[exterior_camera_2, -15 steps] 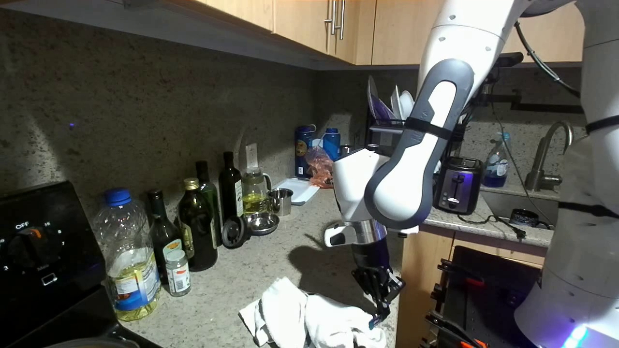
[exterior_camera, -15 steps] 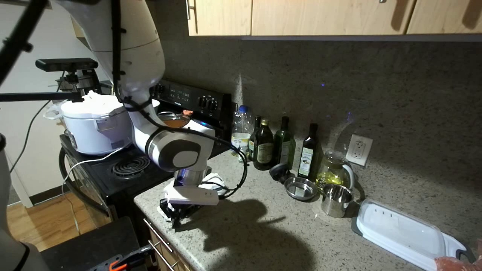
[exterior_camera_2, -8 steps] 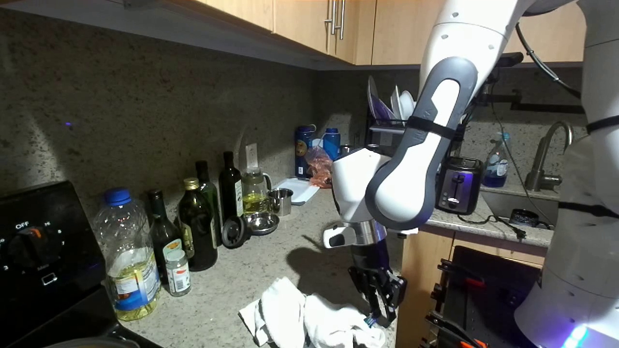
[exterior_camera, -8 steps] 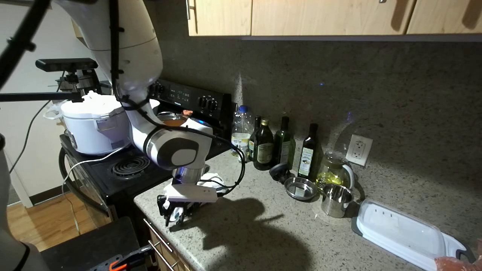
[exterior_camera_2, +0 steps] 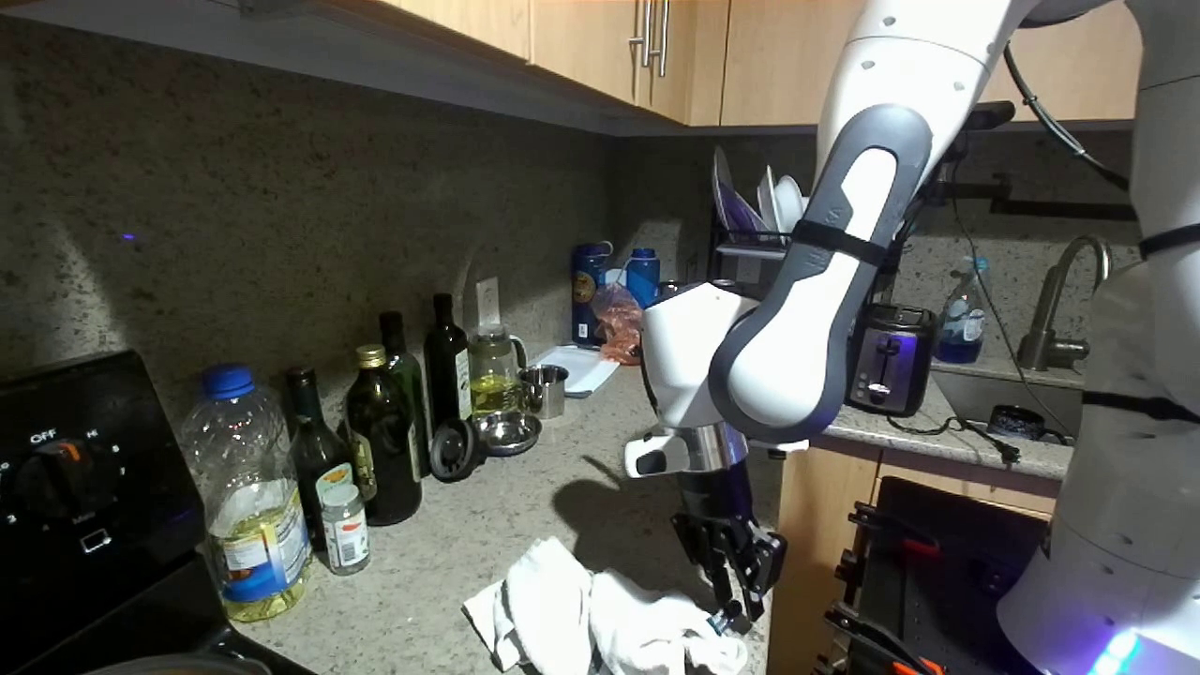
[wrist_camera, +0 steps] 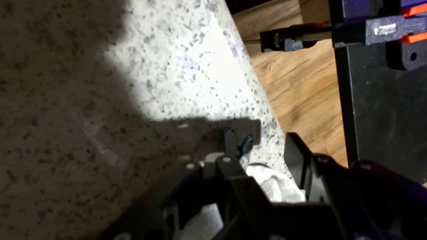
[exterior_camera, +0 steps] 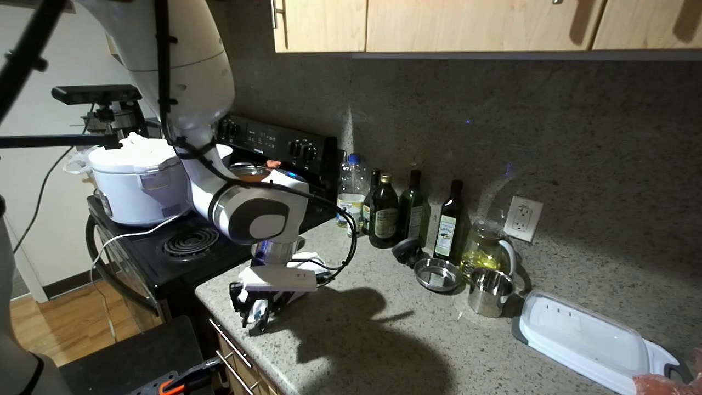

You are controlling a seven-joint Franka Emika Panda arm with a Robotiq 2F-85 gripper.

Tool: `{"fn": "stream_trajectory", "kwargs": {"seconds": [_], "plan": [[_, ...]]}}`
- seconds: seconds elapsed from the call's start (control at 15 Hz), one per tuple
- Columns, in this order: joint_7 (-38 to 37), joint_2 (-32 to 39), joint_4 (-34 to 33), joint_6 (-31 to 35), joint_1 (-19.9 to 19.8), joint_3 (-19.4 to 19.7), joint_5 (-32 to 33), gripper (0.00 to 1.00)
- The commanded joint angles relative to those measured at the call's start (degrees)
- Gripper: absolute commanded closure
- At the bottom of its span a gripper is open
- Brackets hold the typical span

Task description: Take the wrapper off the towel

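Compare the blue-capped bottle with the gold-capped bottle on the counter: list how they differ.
The blue-capped bottle is clear, with yellow liquid showing low inside; the gold-capped bottle is dark, its fill level unreadable. The blue-capped bottle is broader and closer to the stove; the gold-capped bottle is slimmer and farther from it. Both stand upright, capped and labelled.

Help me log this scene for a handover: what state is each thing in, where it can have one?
Gripper: open
Towel: bunched up on the counter
Likely wrapper: teal, at the towel's end, apparently not yet off
Blue-capped bottle: upright, capped, partly full
Gold-capped bottle: upright, capped
Glass jug: upright, partly filled
Steel cup: upright, uncovered
Steel dish: open side up
Upper cabinet doors: shut
Wall outlet: nothing plugged in
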State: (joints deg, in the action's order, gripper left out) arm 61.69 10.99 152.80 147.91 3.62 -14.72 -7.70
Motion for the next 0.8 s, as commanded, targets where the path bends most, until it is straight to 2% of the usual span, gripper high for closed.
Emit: {"fn": "stream_trajectory", "kwargs": {"seconds": [0.0, 0.07, 0.13, 0.73], "plan": [[-0.56, -1.00, 0.01, -1.26, 0.33, 0.06, 0.46, 0.87], [-0.82, -0.96, -0.02, -1.30, 0.41, 0.12, 0.67, 0.96], [-1.28, -1.03, 0.03, -1.29, 0.58, 0.19, 0.99, 0.99], [-5.38, -1.37, -0.33, -3.25, 1.69, 0.37, 2.92, 0.99]]}}
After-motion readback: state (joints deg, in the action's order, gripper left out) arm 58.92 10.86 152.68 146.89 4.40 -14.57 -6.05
